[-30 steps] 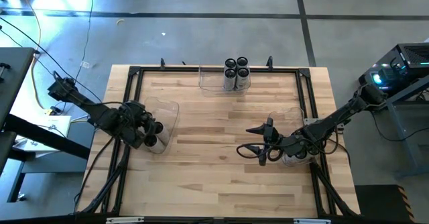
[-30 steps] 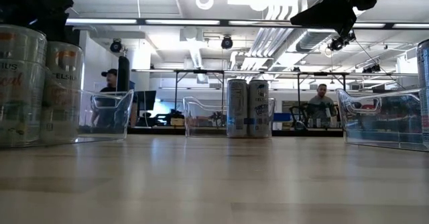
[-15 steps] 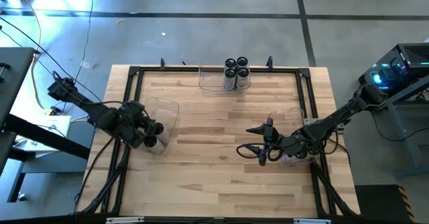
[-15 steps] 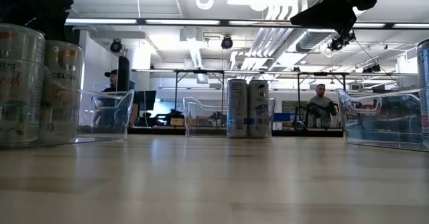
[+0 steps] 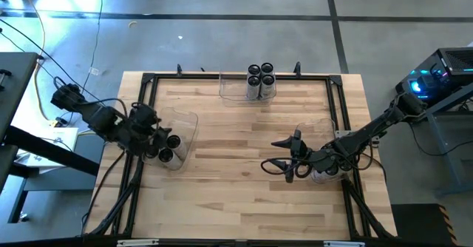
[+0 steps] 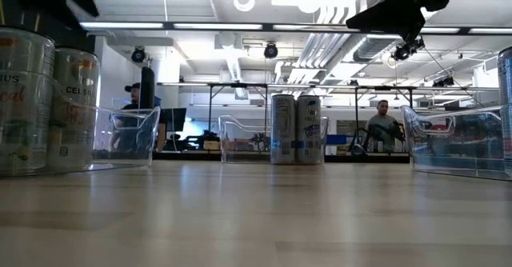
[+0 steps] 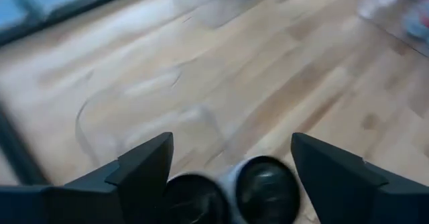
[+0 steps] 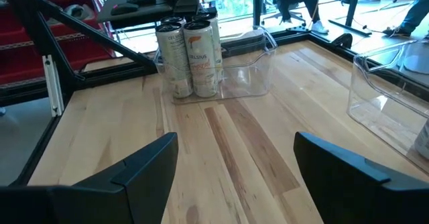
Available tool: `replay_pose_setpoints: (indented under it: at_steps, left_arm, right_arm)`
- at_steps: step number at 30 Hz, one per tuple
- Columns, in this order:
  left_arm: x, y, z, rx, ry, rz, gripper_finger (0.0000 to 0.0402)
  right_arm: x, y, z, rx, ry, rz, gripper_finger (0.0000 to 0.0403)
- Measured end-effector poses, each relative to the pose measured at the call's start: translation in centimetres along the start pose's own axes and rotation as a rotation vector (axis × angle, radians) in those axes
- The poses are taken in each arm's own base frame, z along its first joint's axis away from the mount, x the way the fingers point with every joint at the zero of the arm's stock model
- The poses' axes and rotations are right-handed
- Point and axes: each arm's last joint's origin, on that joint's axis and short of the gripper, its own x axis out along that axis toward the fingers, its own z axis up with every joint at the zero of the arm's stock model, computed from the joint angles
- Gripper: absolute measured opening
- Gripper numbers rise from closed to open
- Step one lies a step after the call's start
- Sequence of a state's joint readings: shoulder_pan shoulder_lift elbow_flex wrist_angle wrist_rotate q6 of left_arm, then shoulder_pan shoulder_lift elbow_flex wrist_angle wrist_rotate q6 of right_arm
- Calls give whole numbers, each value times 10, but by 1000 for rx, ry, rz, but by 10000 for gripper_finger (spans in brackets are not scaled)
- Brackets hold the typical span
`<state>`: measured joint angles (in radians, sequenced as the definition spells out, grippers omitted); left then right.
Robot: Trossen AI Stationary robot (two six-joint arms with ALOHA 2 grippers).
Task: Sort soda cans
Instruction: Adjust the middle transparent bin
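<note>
Nearest the bench's [image 5: 236,195] front edge, right gripper [image 5: 272,155]: wide open, empty, hanging over bare wood just beside the right bin [image 5: 319,125]. Little danger while parked there. Could clip that bin's clear wall on a careless sweep toward it and knock whatever stands inside, mostly hidden under the arm.

A little farther back, left gripper [image 7: 231,143]: also spread wide, holding nothing, poised just above two soda cans [image 5: 170,148] standing close together in the left bin [image 5: 188,121]. Main hazard here, by judgement. With two dark tops side by side between the fingers, could close on both at once, or push a finger down onto a lid and tip one against its neighbour. Could also catch the bin's wall and drag the light bin across the bench.

Farthest, four more cans [image 5: 260,75] packed upright in the far bin [image 5: 233,92]. No gap between them, so any newcomer set down there could jostle the cluster.
</note>
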<state>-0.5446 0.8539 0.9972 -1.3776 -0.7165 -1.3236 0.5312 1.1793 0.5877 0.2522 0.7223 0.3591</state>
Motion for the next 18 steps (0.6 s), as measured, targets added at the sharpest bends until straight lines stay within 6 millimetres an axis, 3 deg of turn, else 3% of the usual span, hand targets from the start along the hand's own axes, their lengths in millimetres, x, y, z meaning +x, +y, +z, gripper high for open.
replay_pose_setpoints:
  at_steps: [3, 9, 14, 18]
  left_arm:
    - [-3, -20, 8, 148, -29, -66, 276]
    - [12, -71, 13, 419, -159, -107, 245]
    - [41, -100, 36, 372, -209, -12, 234]
    - [74, -101, 57, 356, -116, 57, 227]
  right_arm:
    - [0, 0, 0, 0, -1, 0, 291]
    - [2, 3, 9, -54, -50, 98, 291]
    - [15, -7, 37, -132, -48, 48, 291]
    - [26, -26, 69, -237, 117, -32, 291]
